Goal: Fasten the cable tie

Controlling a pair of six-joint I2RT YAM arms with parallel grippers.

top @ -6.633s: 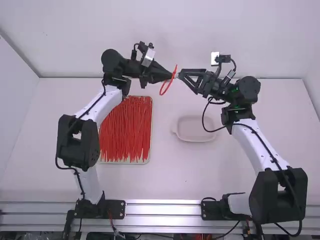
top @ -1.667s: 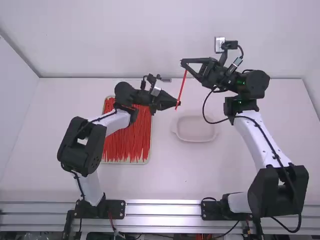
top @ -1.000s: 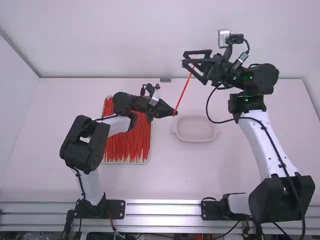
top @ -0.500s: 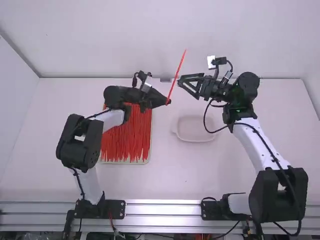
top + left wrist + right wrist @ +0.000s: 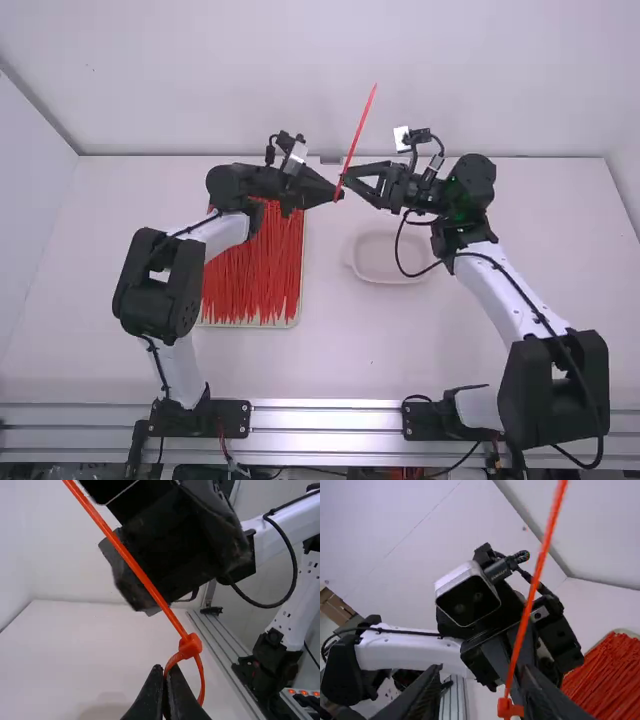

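Observation:
A red cable tie (image 5: 357,128) is held in the air above the table's back middle, its tail pointing up and right. In the left wrist view its head (image 5: 190,645) closes a small loop, and my left gripper (image 5: 163,680) is shut on that loop. My left gripper (image 5: 333,194) meets my right gripper (image 5: 347,186) tip to tip. The right gripper (image 5: 480,675) is open, one finger (image 5: 426,692) on either side of the tie (image 5: 535,580), with the tie's head (image 5: 505,708) low between them. I cannot tell whether they touch the tie.
A flat tray (image 5: 297,322) piled with loose red cable ties (image 5: 255,262) lies under the left arm. A shallow white dish (image 5: 390,260) sits on the table below the right gripper. The rest of the right half of the table is bare.
The loop, wide at first, was pulled small. The right gripper let go of the tail and has moved left to the tie's head. The left gripper moved down with the tie.

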